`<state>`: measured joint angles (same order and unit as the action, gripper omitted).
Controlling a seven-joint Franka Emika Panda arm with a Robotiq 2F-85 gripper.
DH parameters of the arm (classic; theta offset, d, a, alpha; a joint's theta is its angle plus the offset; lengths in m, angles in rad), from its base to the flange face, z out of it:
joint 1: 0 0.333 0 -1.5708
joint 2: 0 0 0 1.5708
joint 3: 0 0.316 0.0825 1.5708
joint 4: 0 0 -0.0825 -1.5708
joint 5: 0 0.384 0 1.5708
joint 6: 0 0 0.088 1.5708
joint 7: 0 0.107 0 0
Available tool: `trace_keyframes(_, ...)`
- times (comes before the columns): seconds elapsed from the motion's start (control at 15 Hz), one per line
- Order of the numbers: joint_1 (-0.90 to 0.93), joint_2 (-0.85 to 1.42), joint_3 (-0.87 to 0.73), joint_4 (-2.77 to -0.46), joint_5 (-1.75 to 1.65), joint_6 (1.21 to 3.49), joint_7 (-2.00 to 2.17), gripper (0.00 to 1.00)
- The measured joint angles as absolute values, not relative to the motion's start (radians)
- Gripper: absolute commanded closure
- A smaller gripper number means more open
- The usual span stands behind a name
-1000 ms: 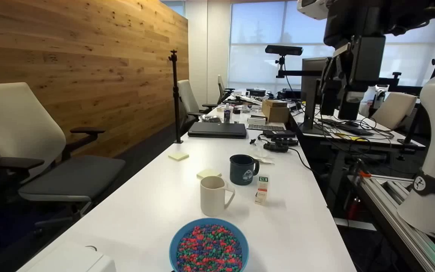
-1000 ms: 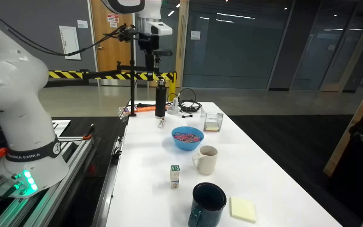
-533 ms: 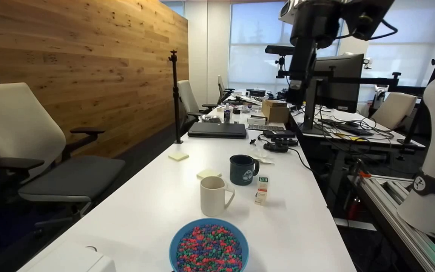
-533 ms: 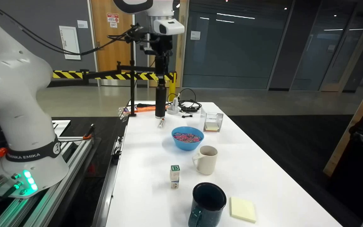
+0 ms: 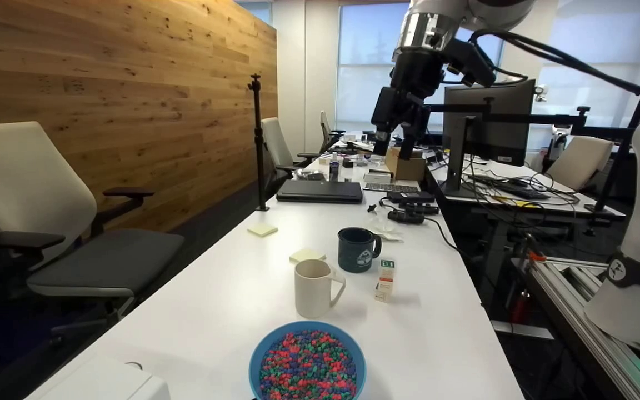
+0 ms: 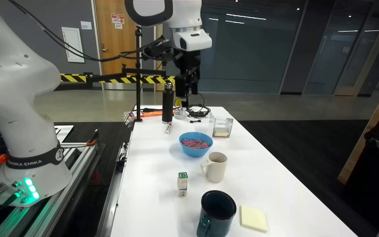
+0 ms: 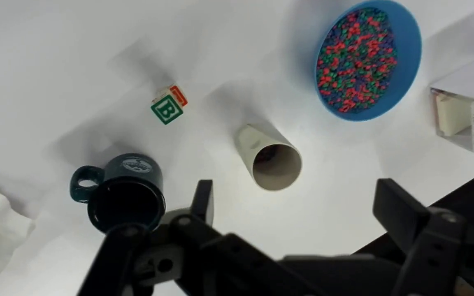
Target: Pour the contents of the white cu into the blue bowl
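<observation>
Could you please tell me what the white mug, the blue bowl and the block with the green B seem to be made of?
White mug: probably ceramic, rather matte, judging by its soft shading; plastic is possible. Blue bowl: likely plastic, with a smooth, evenly coloured wall. Block with the green B: perhaps painted wood; pale side, coloured letter and frame.

In an exterior view, your black two-fingered gripper [image 5: 393, 149] hangs in the air, fingers parted, well above the long white table [image 5: 214, 311]. In the foreground you see the round blue bowl [image 5: 255, 366] holding small red, green and blue pieces [image 5: 309, 361]. Just beyond it, the cream-white mug [image 5: 311, 291] stands upright, its angular handle on the side of the pale, slim block stack [image 5: 385, 282]. Your dark green mug [image 5: 355, 253] with a white emblem stands farther back.
</observation>
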<state>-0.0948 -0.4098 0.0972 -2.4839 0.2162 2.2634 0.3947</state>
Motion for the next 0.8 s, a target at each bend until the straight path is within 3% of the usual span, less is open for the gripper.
trace_keyframes(0.53, -0.109, -0.277, 0.088, -2.457, 0.135, 2.415, 0.508, 0.00)
trace_keyframes(0.8, -0.074, -0.265, 0.071, -2.456, 0.142, 2.374, 0.407, 0.00)
